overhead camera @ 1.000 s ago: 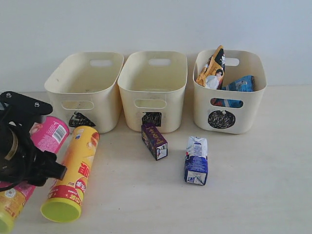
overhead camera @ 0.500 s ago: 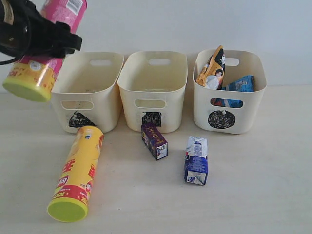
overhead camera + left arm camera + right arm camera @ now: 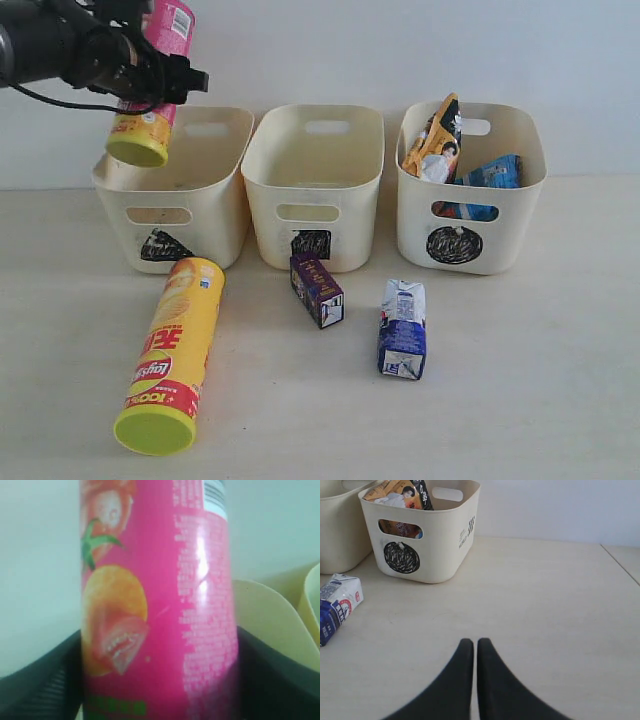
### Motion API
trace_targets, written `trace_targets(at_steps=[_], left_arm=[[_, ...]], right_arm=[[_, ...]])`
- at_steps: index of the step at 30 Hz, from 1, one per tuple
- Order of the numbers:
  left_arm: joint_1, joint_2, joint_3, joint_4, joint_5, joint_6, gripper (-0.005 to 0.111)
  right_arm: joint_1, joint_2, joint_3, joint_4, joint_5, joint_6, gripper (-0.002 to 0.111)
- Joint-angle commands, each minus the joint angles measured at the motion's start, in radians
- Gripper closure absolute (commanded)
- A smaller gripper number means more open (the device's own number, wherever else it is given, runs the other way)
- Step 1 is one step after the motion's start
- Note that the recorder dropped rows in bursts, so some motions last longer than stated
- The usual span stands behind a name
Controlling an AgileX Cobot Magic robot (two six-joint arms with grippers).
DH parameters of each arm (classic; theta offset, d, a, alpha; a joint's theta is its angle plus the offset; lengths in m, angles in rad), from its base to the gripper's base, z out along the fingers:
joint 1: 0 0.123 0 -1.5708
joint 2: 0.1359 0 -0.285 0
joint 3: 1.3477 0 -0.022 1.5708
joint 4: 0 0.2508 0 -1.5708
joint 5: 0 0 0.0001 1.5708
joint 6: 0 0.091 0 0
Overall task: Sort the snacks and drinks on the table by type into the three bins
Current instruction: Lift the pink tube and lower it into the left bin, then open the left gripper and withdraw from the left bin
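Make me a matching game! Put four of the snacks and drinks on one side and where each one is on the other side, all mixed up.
Things:
1. pink chip tube
2. yellow chip tube
3. orange-black bag
4. dark purple carton

Places:
A. inside the circle bin
B. on the table, just in front of the square bin
C. held in the air by the left gripper
D. lying on the table in front of the triangle bin

Pairs: 1-C, 2-D, 3-A, 4-B

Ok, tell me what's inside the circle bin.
An orange-black bag and a blue bag sit in the circle bin. Its wall hides their lower parts and the floor, so anything else down there cannot be seen.
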State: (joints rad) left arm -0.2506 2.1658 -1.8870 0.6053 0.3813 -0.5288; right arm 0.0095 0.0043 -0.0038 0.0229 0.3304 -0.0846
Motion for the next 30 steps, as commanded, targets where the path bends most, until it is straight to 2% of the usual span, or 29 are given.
trace_targets(at_steps=[1,3,8,9,11,13,20,24,25,30], left_arm=[[0.004,0.095,-0.098,0.005,-0.002,0.008,0.103],[0.012,0.130,-0.128,0.005,0.031,0.011,0.100],[0.020,0.147,-0.133,-0.017,0.033,0.060,0.060],[0.020,0.147,-0.133,-0.017,0.033,0.060,0.046],[0.020,0.147,-0.133,-0.021,0.038,0.060,0.032],[0.020,0.147,-0.133,-0.030,0.058,0.060,0.024],[0.020,0.097,-0.154,-0.049,0.203,0.121,0.027],[0.020,0.034,-0.154,-0.127,0.309,0.297,0.033],[0.020,0.001,-0.154,-0.186,0.375,0.379,0.042],[0.020,-0.067,-0.125,-0.301,0.505,0.502,0.070]], right_arm=[[0.000,-0.004,0.004,0.001,-0.006,-0.003,0.108],[0.000,-0.004,0.004,0.001,-0.006,-0.003,0.108],[0.000,-0.004,0.004,0.001,-0.006,-0.003,0.108],[0.000,-0.004,0.004,0.001,-0.006,-0.003,0.108],[0.000,-0.004,0.004,0.001,-0.006,-0.003,0.108],[0.000,-0.004,0.004,0.001,-0.006,-0.003,0.108],[0.000,-0.004,0.004,0.001,-0.006,-0.003,0.108],[0.000,-0.004,0.004,0.001,-0.006,-0.003,0.108],[0.000,-0.004,0.004,0.001,-0.006,-0.003,0.108],[0.000,-0.004,0.004,0.001,-0.006,-0.003,0.108]])
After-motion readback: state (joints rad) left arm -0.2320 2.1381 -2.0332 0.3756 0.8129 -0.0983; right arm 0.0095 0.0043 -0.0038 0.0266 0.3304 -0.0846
